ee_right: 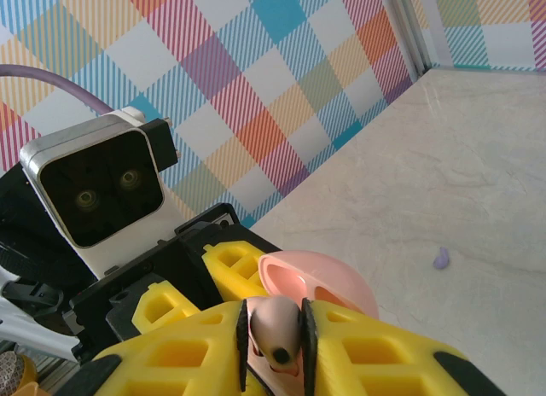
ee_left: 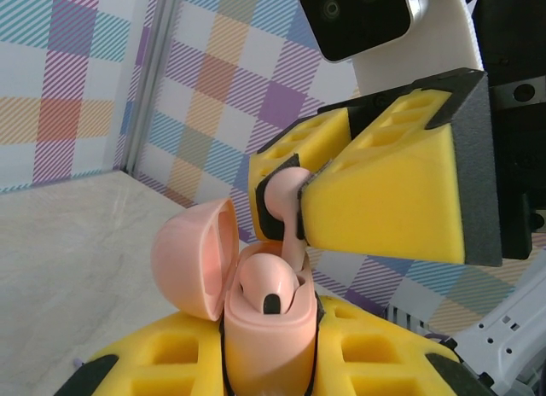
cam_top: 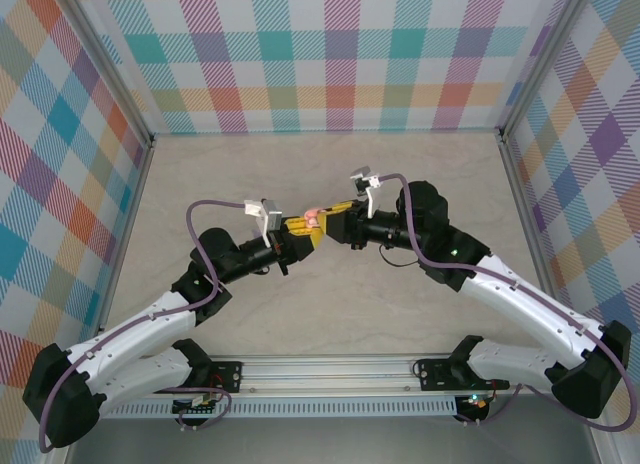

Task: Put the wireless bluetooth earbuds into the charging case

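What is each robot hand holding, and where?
Left gripper pinches the pink case by its body; right gripper pinches a pink earbud by its head.

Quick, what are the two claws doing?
The left gripper is closed, holding the case.
The right gripper is closed, holding an earbud.

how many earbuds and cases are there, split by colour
pink earbud: 2
purple earbud: 1
pink charging case: 1
total: 4
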Tool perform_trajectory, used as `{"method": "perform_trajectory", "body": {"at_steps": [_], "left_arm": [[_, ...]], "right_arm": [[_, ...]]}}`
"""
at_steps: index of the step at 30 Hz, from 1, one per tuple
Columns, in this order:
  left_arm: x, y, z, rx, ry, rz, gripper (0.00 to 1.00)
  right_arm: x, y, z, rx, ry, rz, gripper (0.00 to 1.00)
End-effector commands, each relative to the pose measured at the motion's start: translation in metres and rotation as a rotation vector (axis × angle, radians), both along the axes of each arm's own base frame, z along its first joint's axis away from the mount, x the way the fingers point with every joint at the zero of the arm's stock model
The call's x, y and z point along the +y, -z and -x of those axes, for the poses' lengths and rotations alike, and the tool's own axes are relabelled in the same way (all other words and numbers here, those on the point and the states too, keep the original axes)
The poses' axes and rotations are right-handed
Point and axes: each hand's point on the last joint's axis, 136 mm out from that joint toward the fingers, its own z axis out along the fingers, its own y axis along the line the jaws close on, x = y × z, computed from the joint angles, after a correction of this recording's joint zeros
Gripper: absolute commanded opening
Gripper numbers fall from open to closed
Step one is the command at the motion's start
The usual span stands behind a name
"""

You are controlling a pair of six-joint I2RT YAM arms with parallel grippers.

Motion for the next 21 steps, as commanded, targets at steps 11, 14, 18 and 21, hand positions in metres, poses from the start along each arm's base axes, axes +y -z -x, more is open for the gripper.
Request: {"method": "perform_trajectory", "body": {"at_steps": [11, 14, 18, 21], "left_arm": [[0.0015, -0.0261, 0.0132, -0.091, 0.024, 0.057, 0.16], [0.0006, -0.0229, 0.0138, -0.089, 0.03, 0.043, 0.16], [-0.001, -0.0216, 0.0164, -0.093, 0.047, 0.031, 0.16], [-0.0019, -0.0207, 0.0181, -0.095, 0.058, 0.026, 0.16]], "right_arm": [[0.0041, 0.0025, 0.0104, 0.009, -0.045, 0.043, 0.37], [0.0035, 0.0029, 0.0099, 0.011, -0.038, 0.053, 0.4], [0.003, 0.003, 0.0096, 0.013, -0.033, 0.068, 0.44], [0.0029, 0.0043, 0.0094, 0.017, -0.029, 0.083, 0.44]]}}
